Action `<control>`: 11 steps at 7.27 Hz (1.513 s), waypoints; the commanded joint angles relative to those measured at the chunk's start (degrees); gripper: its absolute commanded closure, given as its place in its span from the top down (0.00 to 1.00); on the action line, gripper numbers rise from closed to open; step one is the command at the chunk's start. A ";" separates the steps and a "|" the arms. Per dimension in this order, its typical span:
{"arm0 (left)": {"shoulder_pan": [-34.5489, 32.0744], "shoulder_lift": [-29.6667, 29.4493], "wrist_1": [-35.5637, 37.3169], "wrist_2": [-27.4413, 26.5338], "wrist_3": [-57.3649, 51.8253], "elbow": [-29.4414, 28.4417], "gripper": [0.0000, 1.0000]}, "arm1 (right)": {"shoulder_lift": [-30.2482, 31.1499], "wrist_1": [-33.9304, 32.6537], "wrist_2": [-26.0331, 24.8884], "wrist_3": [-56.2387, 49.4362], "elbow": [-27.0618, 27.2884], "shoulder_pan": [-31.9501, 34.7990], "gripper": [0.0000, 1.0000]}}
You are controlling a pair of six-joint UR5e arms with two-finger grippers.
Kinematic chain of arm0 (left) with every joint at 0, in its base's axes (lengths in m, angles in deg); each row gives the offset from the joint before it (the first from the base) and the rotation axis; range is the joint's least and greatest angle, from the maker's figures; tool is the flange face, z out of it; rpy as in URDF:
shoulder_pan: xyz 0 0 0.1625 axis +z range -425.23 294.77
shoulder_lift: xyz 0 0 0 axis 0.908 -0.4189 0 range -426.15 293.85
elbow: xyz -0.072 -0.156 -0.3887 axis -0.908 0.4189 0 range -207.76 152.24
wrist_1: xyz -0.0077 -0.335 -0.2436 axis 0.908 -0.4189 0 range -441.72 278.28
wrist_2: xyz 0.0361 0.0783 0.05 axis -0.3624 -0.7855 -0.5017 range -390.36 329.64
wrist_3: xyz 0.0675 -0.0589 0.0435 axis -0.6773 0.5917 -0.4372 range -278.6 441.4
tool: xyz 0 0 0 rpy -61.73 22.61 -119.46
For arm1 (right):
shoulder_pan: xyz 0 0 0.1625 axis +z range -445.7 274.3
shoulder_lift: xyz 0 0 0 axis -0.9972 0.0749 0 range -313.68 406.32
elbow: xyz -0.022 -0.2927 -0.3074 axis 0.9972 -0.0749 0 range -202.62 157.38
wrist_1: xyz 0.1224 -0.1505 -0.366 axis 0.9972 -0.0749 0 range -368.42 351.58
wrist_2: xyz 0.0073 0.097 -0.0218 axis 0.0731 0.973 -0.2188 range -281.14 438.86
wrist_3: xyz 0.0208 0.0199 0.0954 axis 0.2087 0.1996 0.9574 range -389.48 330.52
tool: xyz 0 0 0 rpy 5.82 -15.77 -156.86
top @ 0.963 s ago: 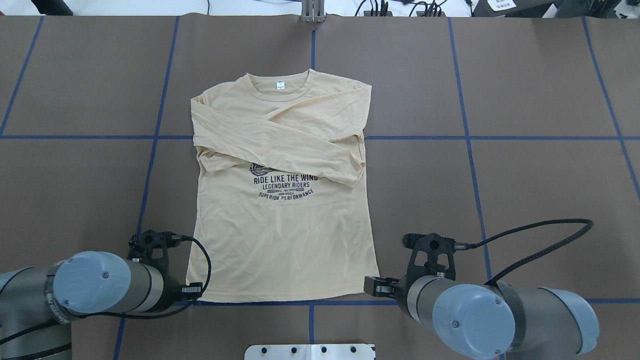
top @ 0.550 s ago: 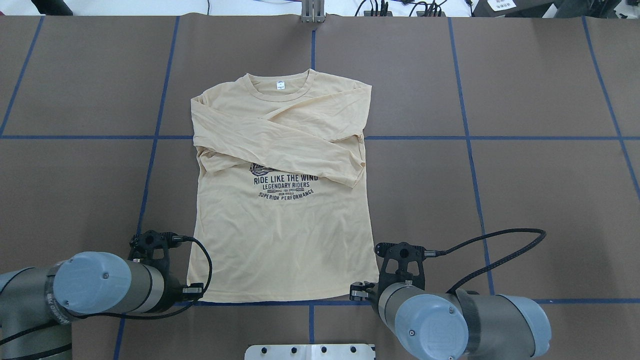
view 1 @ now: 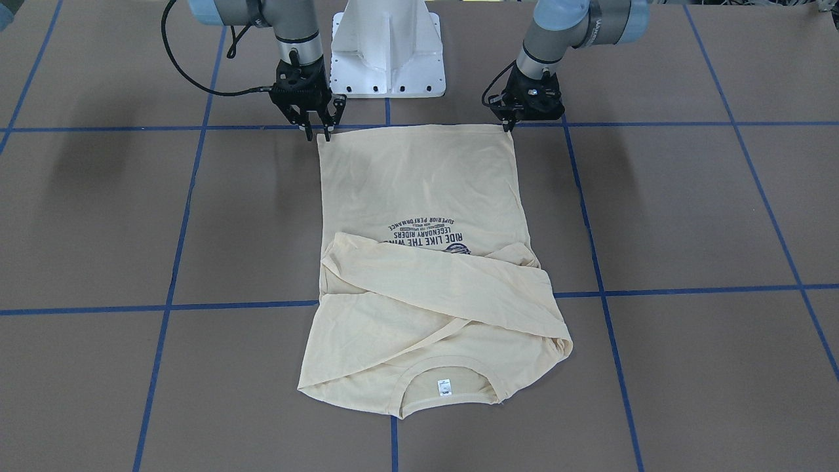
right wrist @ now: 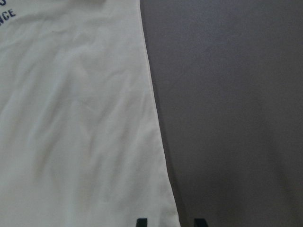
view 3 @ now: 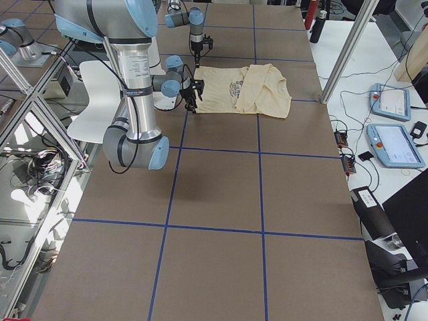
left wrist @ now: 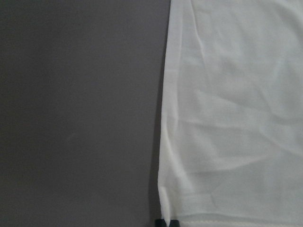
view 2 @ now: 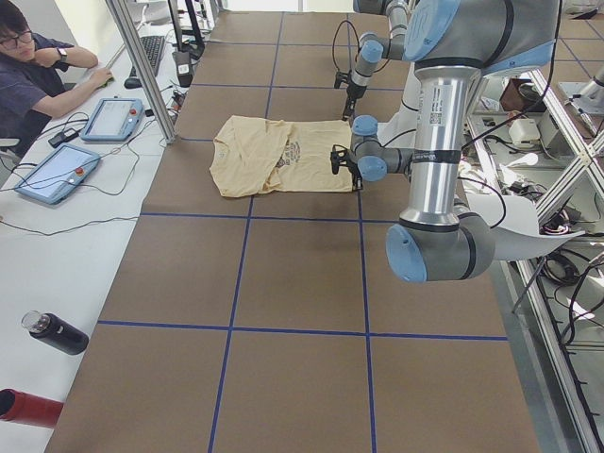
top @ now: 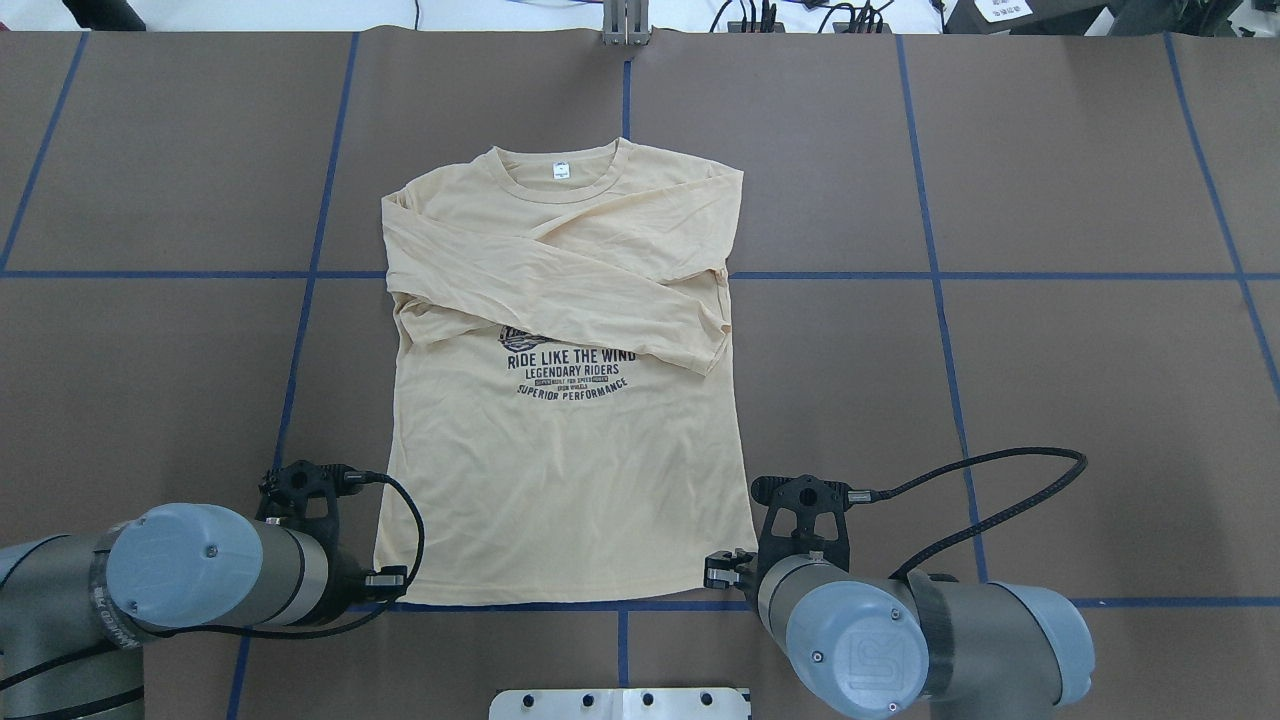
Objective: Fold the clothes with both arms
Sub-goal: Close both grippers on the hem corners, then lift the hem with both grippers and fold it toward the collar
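Note:
The cream-yellow T-shirt [top: 560, 470] lies flat on the brown table, neck label at the far end, both sleeves crossed over the chest above the dark print. It also shows in the front view [view 1: 419, 190]. My left gripper [view 1: 510, 126] stands at the near hem's left corner; in the left wrist view its fingertips [left wrist: 163, 222] are together on that corner of the shirt [left wrist: 236, 118]. My right gripper [view 1: 316, 134] is open at the hem's right corner; in the right wrist view its fingertips [right wrist: 142, 222] stand apart, one over the shirt [right wrist: 71, 118], one over bare table.
The white bolted pedestal base [view 1: 387, 52] stands just behind the hem between the arms. Blue tape lines [top: 940, 275] cross the table. An operator [view 2: 28, 66] sits by tablets [view 2: 113, 118] at the far side, and a dark bottle [view 2: 57, 332] lies there.
My right arm has moved left and brought its gripper to the hem's right corner. The left arm and the shirt have not moved.

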 commanded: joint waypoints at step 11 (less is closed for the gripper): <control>-0.35 -0.24 15.77 11.23 -3.95 24.88 0.00 | 12.77 -6.25 12.75 0.87 27.01 3.05 0.00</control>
